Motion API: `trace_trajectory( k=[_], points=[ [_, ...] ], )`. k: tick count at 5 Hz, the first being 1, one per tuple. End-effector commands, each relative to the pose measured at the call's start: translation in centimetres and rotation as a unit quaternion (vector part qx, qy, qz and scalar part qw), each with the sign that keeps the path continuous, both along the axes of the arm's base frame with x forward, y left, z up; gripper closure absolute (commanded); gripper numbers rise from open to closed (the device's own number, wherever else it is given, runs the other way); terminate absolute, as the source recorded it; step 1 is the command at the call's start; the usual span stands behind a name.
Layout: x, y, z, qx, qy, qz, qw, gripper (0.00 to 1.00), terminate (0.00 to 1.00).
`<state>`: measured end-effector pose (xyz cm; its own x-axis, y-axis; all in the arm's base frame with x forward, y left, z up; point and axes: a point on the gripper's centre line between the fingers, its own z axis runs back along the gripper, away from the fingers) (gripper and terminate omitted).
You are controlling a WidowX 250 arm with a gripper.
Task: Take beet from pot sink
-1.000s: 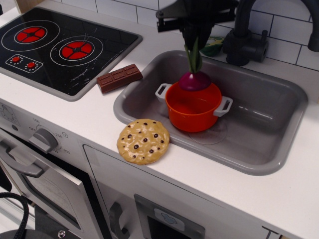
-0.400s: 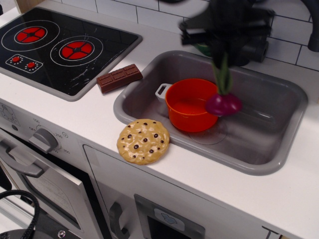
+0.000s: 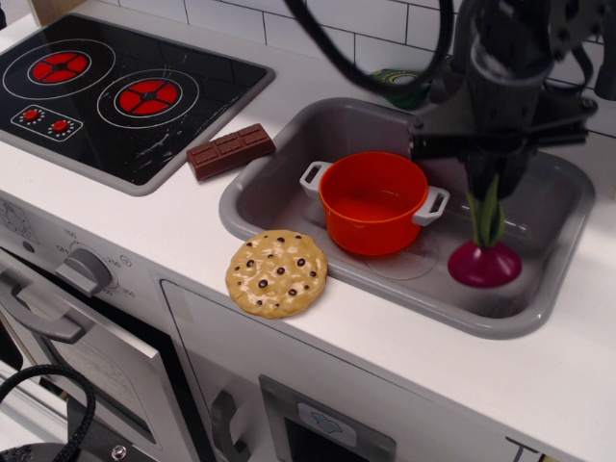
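The beet (image 3: pixel 485 260), a magenta bulb with green leaves, stands upright near the floor of the grey sink (image 3: pixel 539 318), to the right of the pot; I cannot tell if it touches the floor. My gripper (image 3: pixel 490 188) is straight above it, shut on the green leaves. The orange-red pot (image 3: pixel 373 203) with two light grey handles stands in the middle of the sink and holds nothing.
A chocolate-chip cookie (image 3: pixel 276 272) lies on the white counter at the sink's front left edge. A chocolate bar (image 3: pixel 230 151) lies between sink and black stovetop (image 3: pixel 106 91). A dark tap and a green object (image 3: pixel 402 87) stand behind the sink.
My gripper carried the beet up out of the pot, then right and down. The beet now hangs low in the sink, right of the pot. The pot has not moved.
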<state>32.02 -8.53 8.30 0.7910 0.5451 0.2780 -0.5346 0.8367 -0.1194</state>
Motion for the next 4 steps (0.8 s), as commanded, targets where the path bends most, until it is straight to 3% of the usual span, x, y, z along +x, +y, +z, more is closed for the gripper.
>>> trace_trajectory(
  k=[1,2,4],
  points=[
    [1.6,-0.8,-0.6,0.015,-0.023,0.015,0.9995,1.00,0.00],
    [2.4,-1.1,-0.6,0.023,-0.015,0.022,0.9994,0.00,0.00],
    [2.4,-1.0,1.5,0.023,-0.007,0.021,0.9995,0.00,0.00]
  ],
)
